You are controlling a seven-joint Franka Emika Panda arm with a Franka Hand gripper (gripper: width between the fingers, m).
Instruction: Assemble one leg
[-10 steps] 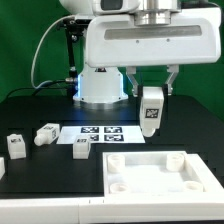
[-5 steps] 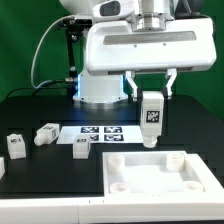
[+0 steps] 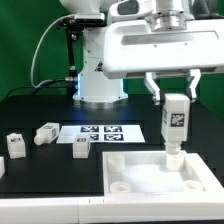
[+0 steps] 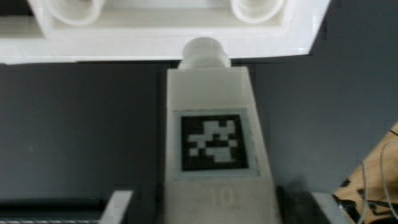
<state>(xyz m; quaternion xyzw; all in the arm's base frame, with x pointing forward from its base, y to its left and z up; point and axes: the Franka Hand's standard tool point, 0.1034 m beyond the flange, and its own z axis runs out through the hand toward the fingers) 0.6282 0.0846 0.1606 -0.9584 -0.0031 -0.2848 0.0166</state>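
My gripper is shut on a white leg with a black-and-white tag on its face. It holds the leg upright, rounded tip down, just above the far right part of the large white panel with round corner sockets. In the wrist view the leg runs down the middle, tip pointing at the panel's edge between two sockets. Three other legs lie on the black table at the exterior view's left: one, one and one.
The marker board lies flat behind the panel, in front of the arm's white base. A black stand and cables rise at the back left. A white rail runs along the bottom.
The arm has carried the leg toward the exterior view's right and lower, from above the marker board's right end to above the panel's far right part.
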